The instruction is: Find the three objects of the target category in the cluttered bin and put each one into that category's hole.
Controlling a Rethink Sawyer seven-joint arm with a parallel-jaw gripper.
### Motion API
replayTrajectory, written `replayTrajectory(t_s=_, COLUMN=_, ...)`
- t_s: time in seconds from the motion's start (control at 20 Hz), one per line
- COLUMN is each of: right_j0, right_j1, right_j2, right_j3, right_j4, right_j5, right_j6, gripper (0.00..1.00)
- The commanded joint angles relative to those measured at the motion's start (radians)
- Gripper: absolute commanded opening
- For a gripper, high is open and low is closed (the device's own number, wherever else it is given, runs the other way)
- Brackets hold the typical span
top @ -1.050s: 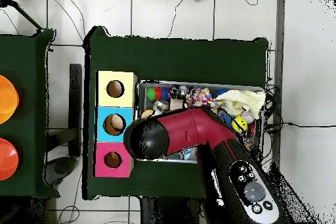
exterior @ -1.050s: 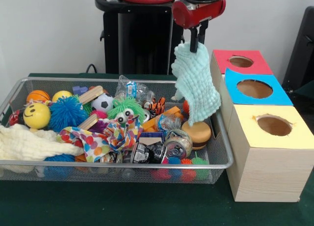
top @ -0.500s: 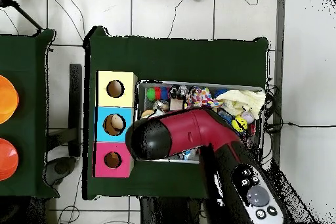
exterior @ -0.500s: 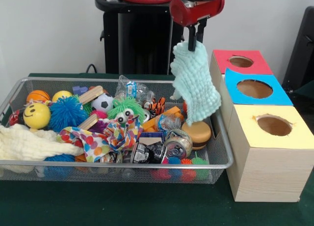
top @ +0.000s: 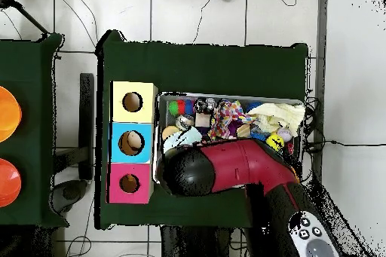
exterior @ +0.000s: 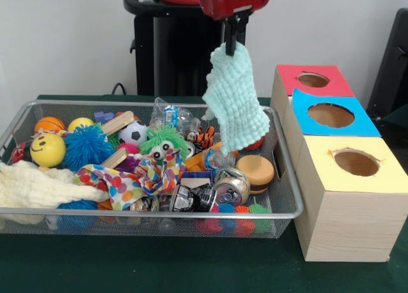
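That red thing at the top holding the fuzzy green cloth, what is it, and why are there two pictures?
It is a robot arm, and its pinching end is called a gripper. It is shut on a mint green cloth, which dangles above a wire basket full of toys, balls and crushed cans. Beside the basket stand three boxes with holes on top: red, blue and yellow. One picture looks across the table from the front. The other looks straight down from above, where the big red arm hides part of the basket.

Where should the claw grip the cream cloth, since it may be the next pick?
Probably its bunched ridge near the middle, coming straight down: the cream cloth lies flat and limp at the bin's corner, partly tucked under the patterned cloth, so avoid that end.
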Motion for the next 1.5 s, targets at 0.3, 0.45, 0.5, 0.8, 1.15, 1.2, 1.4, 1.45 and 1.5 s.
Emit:
replayTrajectory(t_s=0.3, right_j0=-0.066, right_j1=-0.092, right_j2=0.03, right_j3=0.176, right_j4=0.027, right_j5=-0.116, right_j6=0.007, gripper=0.0)
replayTrajectory(t_s=0.45, right_j0=-0.081, right_j1=-0.101, right_j2=0.037, right_j3=0.2, right_j4=0.02, right_j5=-0.138, right_j6=-0.005, gripper=0.0)
replayTrajectory(t_s=0.5, right_j0=-0.08, right_j1=-0.098, right_j2=0.036, right_j3=0.201, right_j4=0.016, right_j5=-0.141, right_j6=-0.002, gripper=0.0)
replayTrajectory(t_s=0.8, right_j0=-0.047, right_j1=-0.084, right_j2=0.03, right_j3=0.133, right_j4=0.028, right_j5=-0.067, right_j6=0.012, gripper=0.0)
replayTrajectory(t_s=1.15, right_j0=0.05, right_j1=-0.026, right_j2=-0.006, right_j3=-0.039, right_j4=0.028, right_j5=0.087, right_j6=0.075, gripper=0.0)
replayTrajectory(t_s=1.2, right_j0=0.056, right_j1=-0.024, right_j2=-0.01, right_j3=-0.051, right_j4=0.031, right_j5=0.1, right_j6=0.078, gripper=0.0)
replayTrajectory(t_s=1.4, right_j0=0.084, right_j1=-0.003, right_j2=-0.025, right_j3=-0.113, right_j4=0.037, right_j5=0.158, right_j6=0.087, gripper=0.0)
replayTrajectory(t_s=1.45, right_j0=0.087, right_j1=0.001, right_j2=-0.026, right_j3=-0.126, right_j4=0.041, right_j5=0.174, right_j6=0.085, gripper=0.0)
replayTrajectory(t_s=1.5, right_j0=0.091, right_j1=0.004, right_j2=-0.028, right_j3=-0.138, right_j4=0.045, right_j5=0.189, right_j6=0.086, gripper=0.0)
